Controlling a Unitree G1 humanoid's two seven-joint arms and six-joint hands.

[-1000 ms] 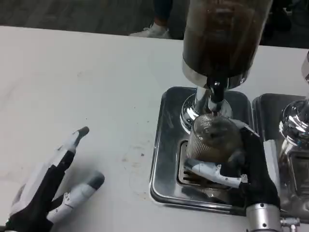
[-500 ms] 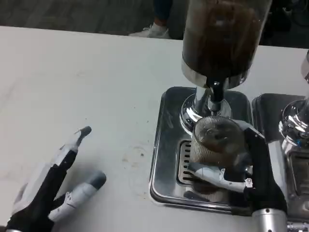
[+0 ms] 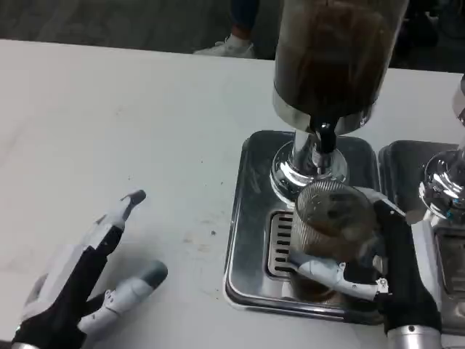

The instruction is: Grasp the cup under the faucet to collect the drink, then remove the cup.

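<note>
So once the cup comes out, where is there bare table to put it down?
Widest bare patch: white table left of the drip tray and beyond the left hand. Crowded on the right: right hand holds the cup under the dispenser, second tray alongside.

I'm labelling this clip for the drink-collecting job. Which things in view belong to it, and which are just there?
In the job:
- cup, held by the right hand
- faucet above it
- dispenser tank
- drip tray

Just there:
- left hand, fingers spread above the white table
- second dispenser at the right
</note>
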